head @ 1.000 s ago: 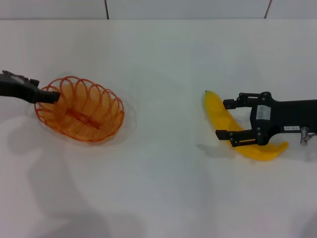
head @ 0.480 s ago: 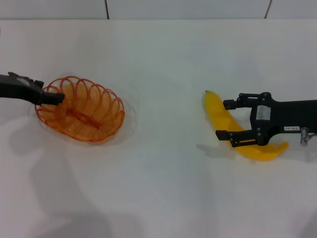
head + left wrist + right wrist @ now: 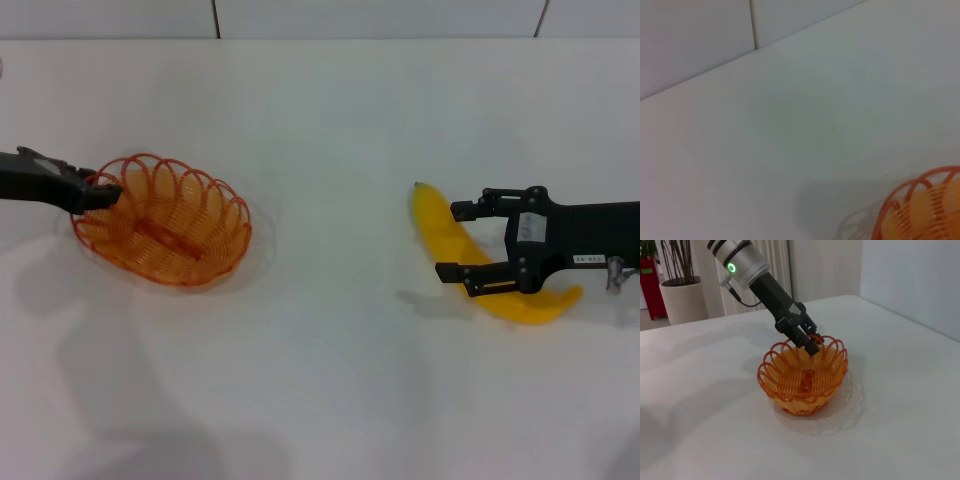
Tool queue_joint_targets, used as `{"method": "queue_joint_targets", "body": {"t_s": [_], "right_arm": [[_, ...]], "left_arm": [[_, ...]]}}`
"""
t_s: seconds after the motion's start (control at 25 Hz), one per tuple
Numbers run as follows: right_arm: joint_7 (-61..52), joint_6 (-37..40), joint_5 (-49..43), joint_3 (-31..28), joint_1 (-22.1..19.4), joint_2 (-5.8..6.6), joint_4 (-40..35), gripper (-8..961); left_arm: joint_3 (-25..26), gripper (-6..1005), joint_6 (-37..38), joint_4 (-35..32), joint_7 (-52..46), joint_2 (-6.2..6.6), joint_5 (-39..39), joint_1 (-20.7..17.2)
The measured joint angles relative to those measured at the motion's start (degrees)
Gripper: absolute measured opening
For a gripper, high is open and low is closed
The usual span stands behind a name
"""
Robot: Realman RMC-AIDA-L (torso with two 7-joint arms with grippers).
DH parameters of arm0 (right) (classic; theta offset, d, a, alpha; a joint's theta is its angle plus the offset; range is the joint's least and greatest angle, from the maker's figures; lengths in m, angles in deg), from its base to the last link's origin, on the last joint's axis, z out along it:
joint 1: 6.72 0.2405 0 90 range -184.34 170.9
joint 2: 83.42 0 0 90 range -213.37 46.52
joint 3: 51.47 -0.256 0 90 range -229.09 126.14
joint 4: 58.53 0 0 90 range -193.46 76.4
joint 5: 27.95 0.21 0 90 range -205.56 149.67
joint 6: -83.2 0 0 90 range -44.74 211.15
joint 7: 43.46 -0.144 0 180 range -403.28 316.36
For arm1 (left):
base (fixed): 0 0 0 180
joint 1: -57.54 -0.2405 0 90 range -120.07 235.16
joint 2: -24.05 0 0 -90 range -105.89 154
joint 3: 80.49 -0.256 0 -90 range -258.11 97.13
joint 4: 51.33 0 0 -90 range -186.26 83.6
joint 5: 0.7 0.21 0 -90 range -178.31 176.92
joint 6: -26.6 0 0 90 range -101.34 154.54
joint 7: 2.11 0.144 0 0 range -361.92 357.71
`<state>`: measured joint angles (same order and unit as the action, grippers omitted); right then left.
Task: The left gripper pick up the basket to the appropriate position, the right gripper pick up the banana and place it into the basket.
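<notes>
The orange wire basket [image 3: 165, 222] stands on the white table at the left; it also shows in the right wrist view [image 3: 802, 377] and partly in the left wrist view [image 3: 922, 207]. My left gripper [image 3: 108, 194] reaches in from the left and its fingers are closing on the basket's near-left rim, as the right wrist view [image 3: 811, 345] also shows. The yellow banana [image 3: 436, 226] lies on the table at the right. My right gripper [image 3: 448, 240] is open, with one finger on each side of the banana's middle, low over it.
The table's back edge meets a white tiled wall [image 3: 380, 18]. In the right wrist view a potted plant [image 3: 682, 295] and curtains stand beyond the table. White tabletop [image 3: 330, 330] lies between basket and banana.
My left gripper has dropped slightly and settled onto the basket's rim. The basket, the banana and the right gripper have not moved.
</notes>
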<state>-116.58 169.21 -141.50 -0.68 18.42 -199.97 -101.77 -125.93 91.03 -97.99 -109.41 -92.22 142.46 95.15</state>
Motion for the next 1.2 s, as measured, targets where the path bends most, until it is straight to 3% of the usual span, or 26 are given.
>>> {"method": "queue_joint_targets", "body": {"t_s": [0.04, 0.48, 0.72, 1.2], "right_arm": [[0.0, 0.0, 0.0, 0.0, 0.0, 0.00, 0.0, 850], [-0.4, 0.1, 0.0, 0.0, 0.0, 0.00, 0.0, 850], [-0.4, 0.1, 0.0, 0.0, 0.0, 0.00, 0.0, 850], [-0.5, 0.1, 0.1, 0.0, -0.4, 0.14, 0.0, 851]], "left_arm": [[0.0, 623, 0.0, 0.0, 0.1, 0.00, 0.0, 0.0], [0.4, 167, 0.0, 0.0, 0.3, 0.00, -0.1, -0.1], [0.2, 70, 0.0, -0.3, 0.3, 0.00, -0.1, -0.1], [0.0, 71, 1.8, -3.7, 0.7, 0.01, -4.1, -1.1]]}}
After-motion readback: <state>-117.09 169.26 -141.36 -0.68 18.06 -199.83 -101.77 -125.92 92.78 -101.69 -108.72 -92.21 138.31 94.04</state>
